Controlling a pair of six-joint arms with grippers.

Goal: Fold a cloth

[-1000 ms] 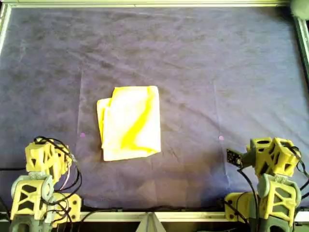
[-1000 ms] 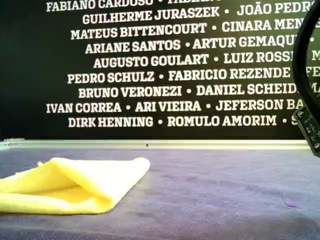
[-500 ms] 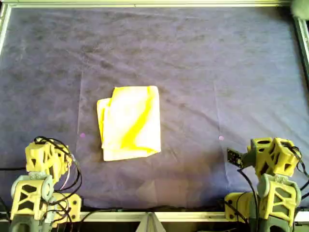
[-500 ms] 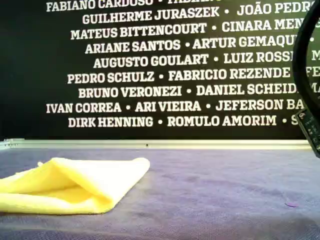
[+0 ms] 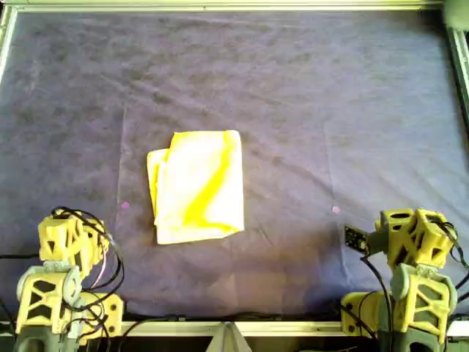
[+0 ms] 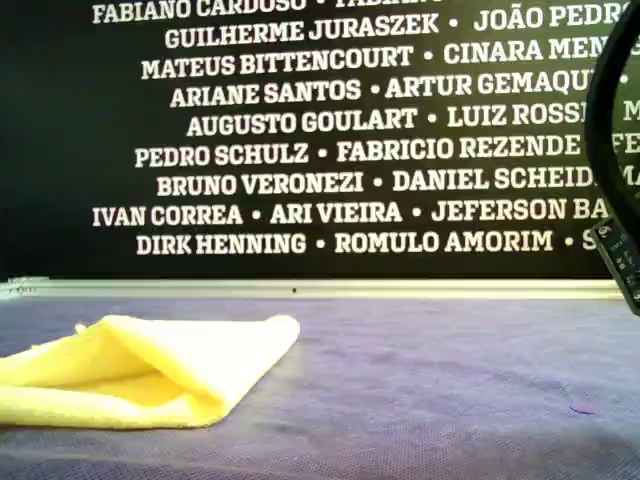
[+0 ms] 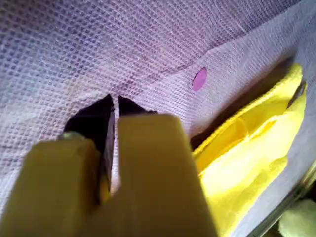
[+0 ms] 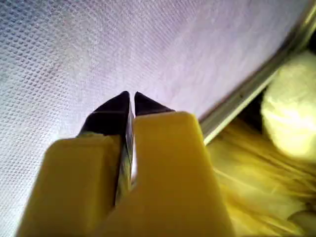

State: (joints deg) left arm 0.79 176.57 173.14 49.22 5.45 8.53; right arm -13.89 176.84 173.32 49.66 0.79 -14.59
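cloth [image 5: 196,186] folded on purple covering [image 5: 330,110]; both pincers closed, empty

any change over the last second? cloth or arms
Nothing visibly changed. The cloth lies folded on the purple covering in the same spot, untouched. Both arms stay parked at the overhead view's bottom corners, with the left gripper and right gripper shut on nothing.

The cloth [image 5: 196,187] is bright yellow and soft, folded into a rough upright rectangle with a layer peeking out along its left edge in the overhead view. It lies flat, left of centre, its fold puffed slightly open in the exterior view [image 6: 150,372].
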